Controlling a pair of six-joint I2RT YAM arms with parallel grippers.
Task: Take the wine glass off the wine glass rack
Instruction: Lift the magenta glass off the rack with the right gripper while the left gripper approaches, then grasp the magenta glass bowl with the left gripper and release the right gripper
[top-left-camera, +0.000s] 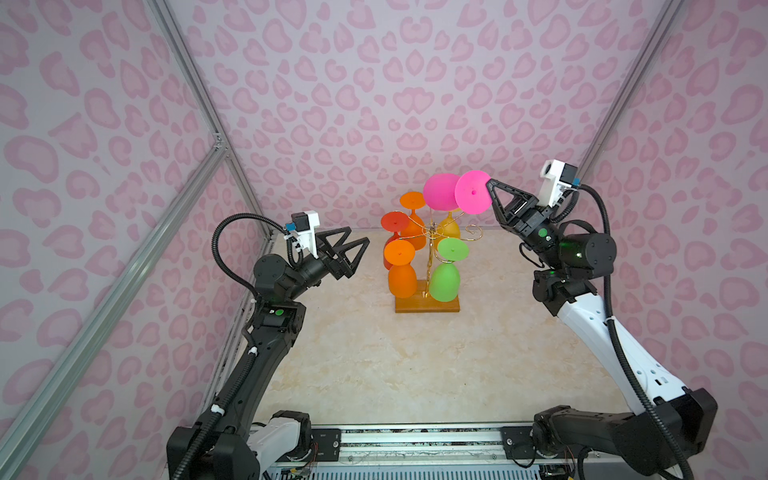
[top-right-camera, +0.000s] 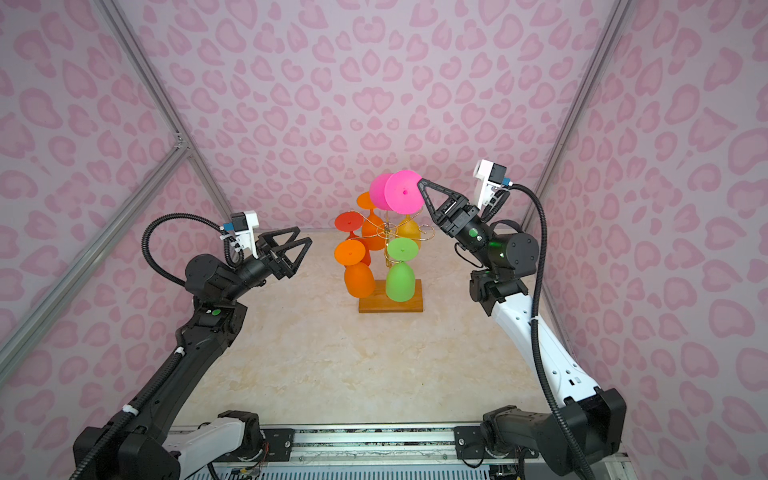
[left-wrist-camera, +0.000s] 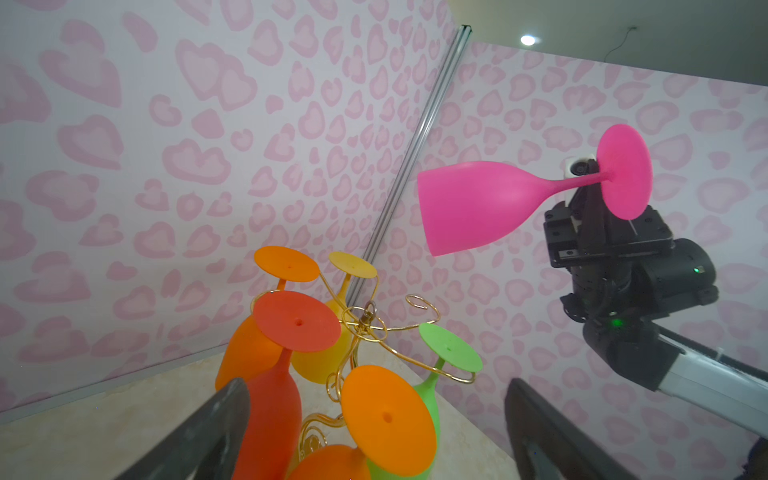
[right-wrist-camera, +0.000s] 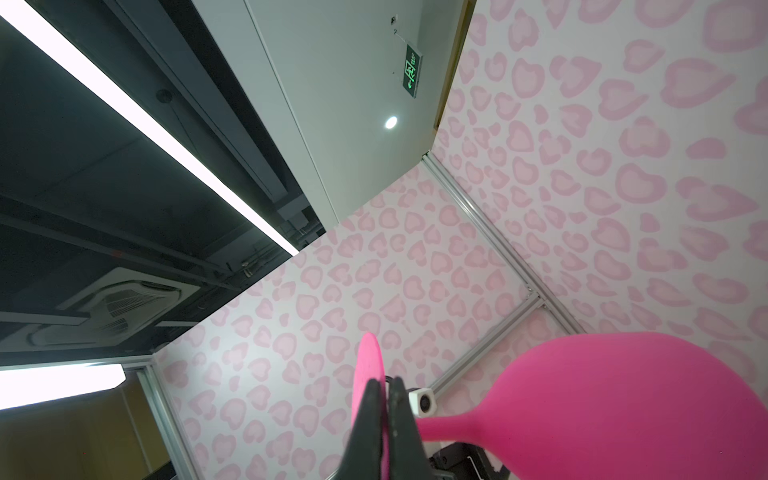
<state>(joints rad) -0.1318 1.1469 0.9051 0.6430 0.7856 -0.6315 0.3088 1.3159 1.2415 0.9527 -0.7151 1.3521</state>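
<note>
The right gripper is clamped on the foot rim of the pink wine glass, holding it sideways above the wine glass rack, clear of its wire arms. In both top views the foot disc hides the stem. The left gripper hangs empty with jaws spread, left of the rack, where a yellow glass shows only in part behind the others
</note>
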